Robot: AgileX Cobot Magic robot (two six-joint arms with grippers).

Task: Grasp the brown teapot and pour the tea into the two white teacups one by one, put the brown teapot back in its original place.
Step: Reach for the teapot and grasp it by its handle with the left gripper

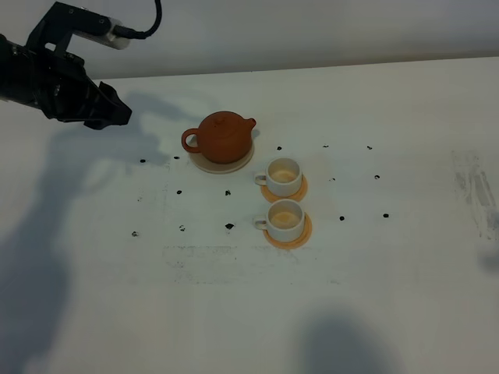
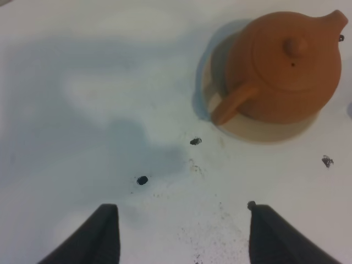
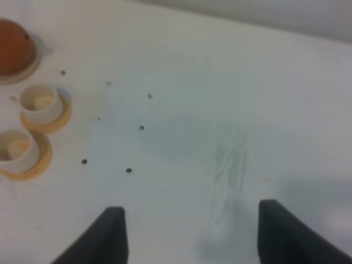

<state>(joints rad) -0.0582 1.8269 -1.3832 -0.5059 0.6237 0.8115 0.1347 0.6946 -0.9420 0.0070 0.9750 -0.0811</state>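
Your left gripper is hanging spread wide and holding nothing, with bare bench and a few black marks showing between its fingers. In the high view it is hovering over the far left corner, well apart from the teapot. Your right gripper is likewise standing open and empty above a bare stretch of bench. It is sitting outside the high view, and its own camera is showing the tea things only at the edge of its picture. Moving outward, the teapot is sitting upright on the beige disc with its lid on. Its handle is pointing toward your left arm's side and its spout is pointing away from it. Just beside the disc, on the spout side and nearer the front, the far cup and the near cup are standing upright, each on one of the orange coasters, their small handles turned toward the left. Their insides are looking pale, and I cannot tell whether tea is lying in them. As a judgement, nothing is being gripped, lifted or tilted, and the teapot is resting in its home spot, so you are either at the very outset or right at the finish. If you are at the outset, everything is waiting: the reach to the handle, the grasp, both pours and the return to the disc.
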